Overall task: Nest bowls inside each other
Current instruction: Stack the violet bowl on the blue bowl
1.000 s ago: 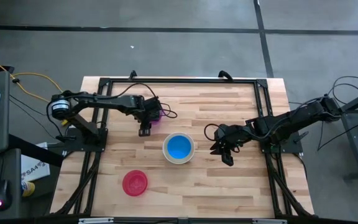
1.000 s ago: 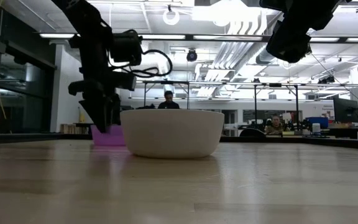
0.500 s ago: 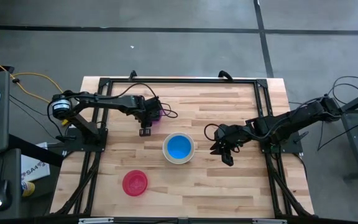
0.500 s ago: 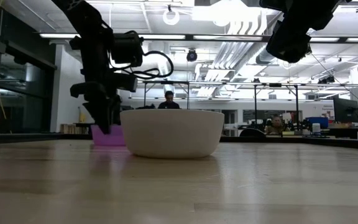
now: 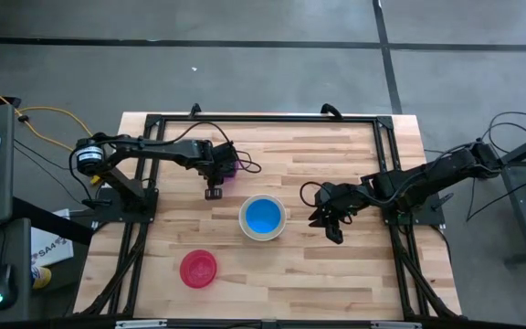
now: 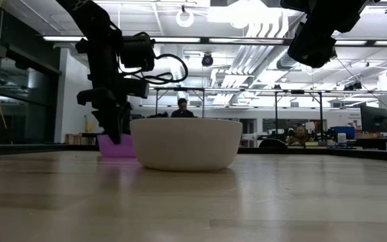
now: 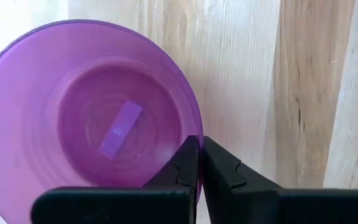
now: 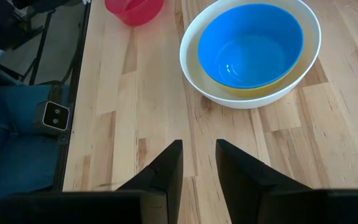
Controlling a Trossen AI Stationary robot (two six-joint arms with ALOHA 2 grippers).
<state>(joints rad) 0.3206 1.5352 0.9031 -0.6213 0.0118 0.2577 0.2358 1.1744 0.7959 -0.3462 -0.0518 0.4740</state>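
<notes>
The purple bowl (image 7: 98,124) stands on its base at the far left of the table, and my left gripper (image 7: 199,163) is shut on its rim; in the high view the gripper (image 5: 219,176) covers part of the bowl (image 5: 232,168). At the table's middle, the blue bowl (image 8: 250,42) sits inside the yellow bowl (image 8: 260,87), which sits inside the white bowl (image 5: 263,217). The red-pink bowl (image 5: 198,268) stands alone near the front left. My right gripper (image 8: 197,165) hangs open above the wood, right of the stack, with nothing between its fingers. My left gripper pinches the purple bowl's rim (image 7: 197,132), one finger inside the bowl and one outside. The fingers come from above, pointing steeply down. The bowl stands upright with its base on the table (image 6: 123,146).
A black frame (image 5: 263,119) runs along the table's far and side edges. Bare wood lies between the stack and the red-pink bowl and along the front edge. In the low view, people sit in the room beyond the table.
My left gripper has shut on the purple bowl's rim without moving from its place. The bowl has stayed where it was.
</notes>
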